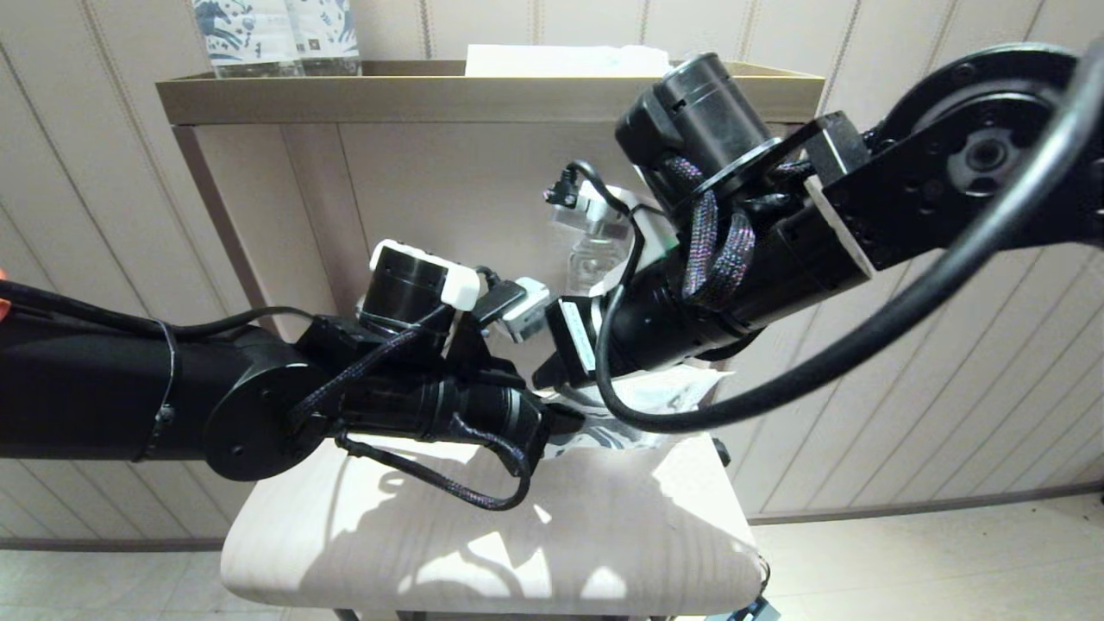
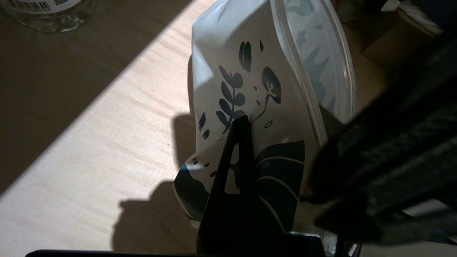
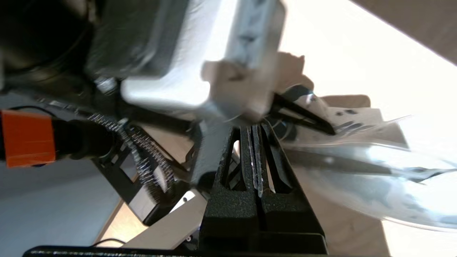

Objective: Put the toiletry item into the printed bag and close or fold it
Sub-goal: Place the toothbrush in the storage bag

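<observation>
Grippers of both arms meet over the far edge of the pale wooden worktop (image 1: 483,535), only the left one clamped on the printed bag (image 1: 642,414). Left gripper (image 2: 242,125): fingers pressed together on the bag's printed wall, pinching it at the blue leafy sprig, just beside a large dark leaf figure. Right gripper (image 3: 255,132): fingers likewise pressed together, with nothing caught between them; in the right wrist view the left arm's white camera housing (image 3: 200,64) stands close in front of those fingers. Printed bag: held off the worktop by the left gripper alone, its clear zip-type rim (image 2: 314,71) turned away from the left gripper and bowed outward, so the mouth appears partly open. In the head view only a crumpled portion of the bag shows, below the right forearm and beside the left wrist. Toiletry item: not distinguishable in any view. Clear bottle (image 1: 595,246): upright behind the bag, largely hidden by the right arm. Gold-rimmed shelf (image 1: 483,90): above and behind the bag, carrying blue-patterned packs (image 1: 276,34) at its left end.
</observation>
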